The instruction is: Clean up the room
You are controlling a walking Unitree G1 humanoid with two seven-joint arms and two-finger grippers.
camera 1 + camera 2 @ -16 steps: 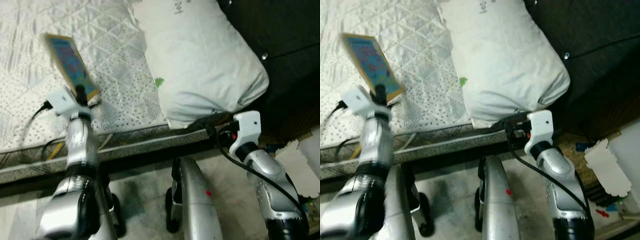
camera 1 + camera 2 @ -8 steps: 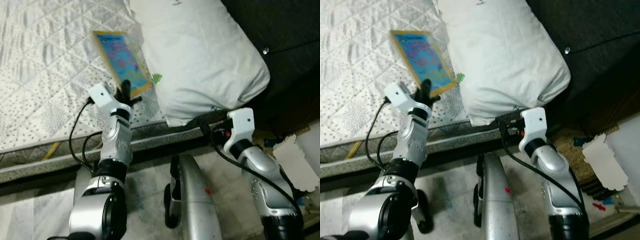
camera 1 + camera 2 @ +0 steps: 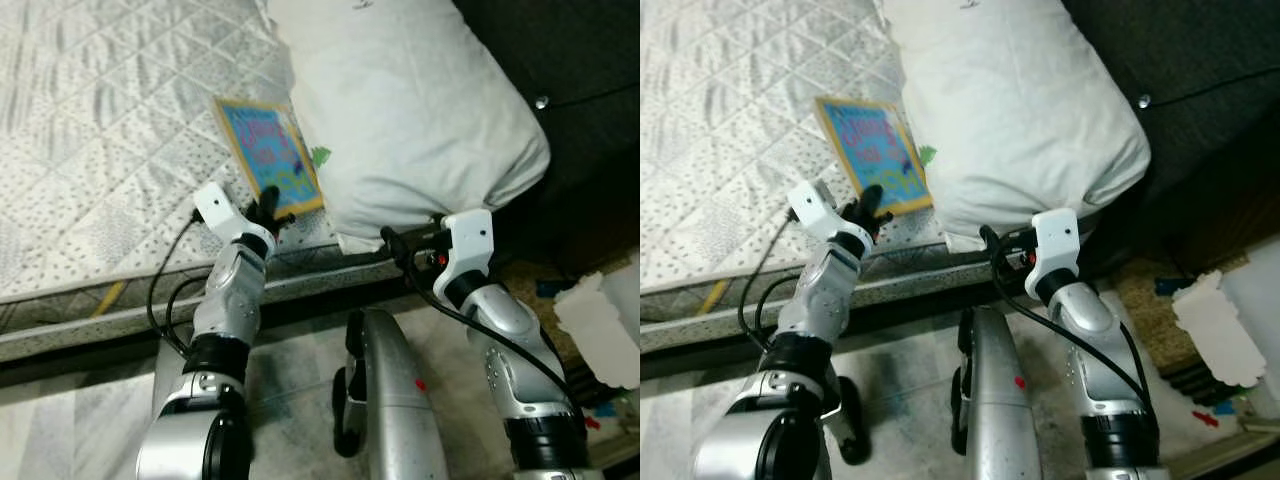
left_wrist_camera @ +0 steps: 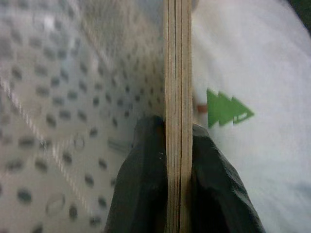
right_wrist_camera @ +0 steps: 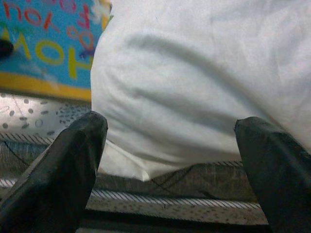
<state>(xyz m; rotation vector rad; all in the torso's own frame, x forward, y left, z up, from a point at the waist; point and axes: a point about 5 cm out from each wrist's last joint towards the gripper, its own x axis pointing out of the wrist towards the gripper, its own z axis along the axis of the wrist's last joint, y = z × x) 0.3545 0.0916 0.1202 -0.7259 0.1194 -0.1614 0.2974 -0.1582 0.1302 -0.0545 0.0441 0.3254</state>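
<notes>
a: what's on the far left?
b: a bed with a quilted white cover, and a yellow strip poking out at its lower edge.

a: and the left end effector?
b: it's over the bed's near edge, clamped tight on the near end of a book. in the left wrist view the two fingers press both faces of the book's edge.

a: where does the book lie?
b: low over the cover, blue face with a yellow border up, its far side just beside the pillow. a small green tree tag shows on the pillow next to it.

a: further right?
b: the right end effector hangs at the bed's edge below the pillow's corner, fingers spread wide with nothing between them. the right wrist view looks at the pillow and a bit of the book.

a: and past that?
b: a dark headboard, then white paper on the floor.
</notes>
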